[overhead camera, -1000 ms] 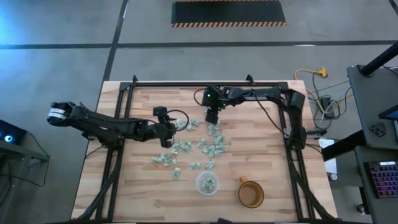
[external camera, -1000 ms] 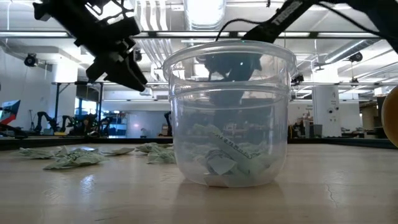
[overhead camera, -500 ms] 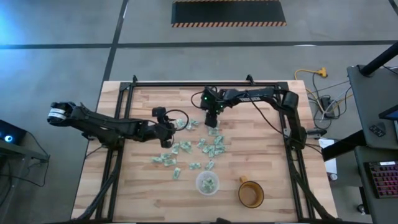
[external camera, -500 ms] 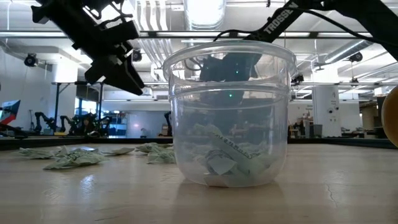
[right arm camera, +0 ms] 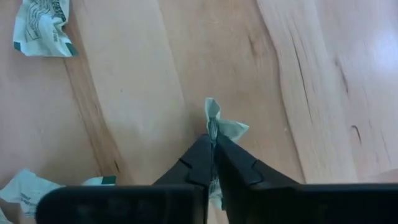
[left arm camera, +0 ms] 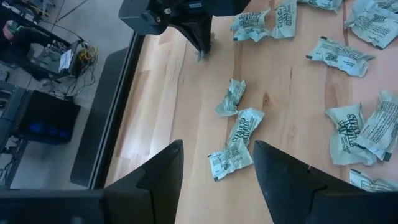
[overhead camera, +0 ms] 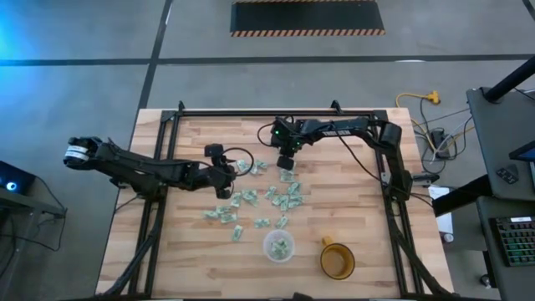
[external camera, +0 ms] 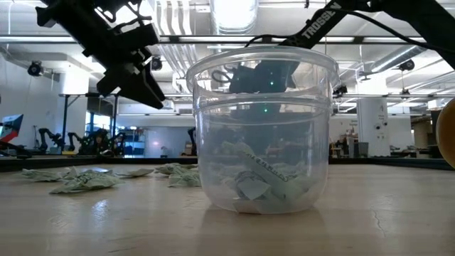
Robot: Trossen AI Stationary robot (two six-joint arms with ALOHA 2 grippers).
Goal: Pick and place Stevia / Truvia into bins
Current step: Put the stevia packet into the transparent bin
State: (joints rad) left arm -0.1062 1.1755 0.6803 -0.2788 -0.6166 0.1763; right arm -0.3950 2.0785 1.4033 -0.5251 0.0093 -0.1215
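Your right gripper point(right arm camera: 213, 155) pinches a Stevia sachet point(right arm camera: 219, 127) at frame centre; left gripper point(left arm camera: 217, 163) hovers wide.

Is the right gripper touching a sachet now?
Touching. The right wrist view shows the right gripper shut on a sachet, the paper pinched between its fingertips.

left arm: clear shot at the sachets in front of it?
Probably yes. The left gripper hovers open above loose sachets on bare table; the right gripper, shut on a sachet, is farther off.
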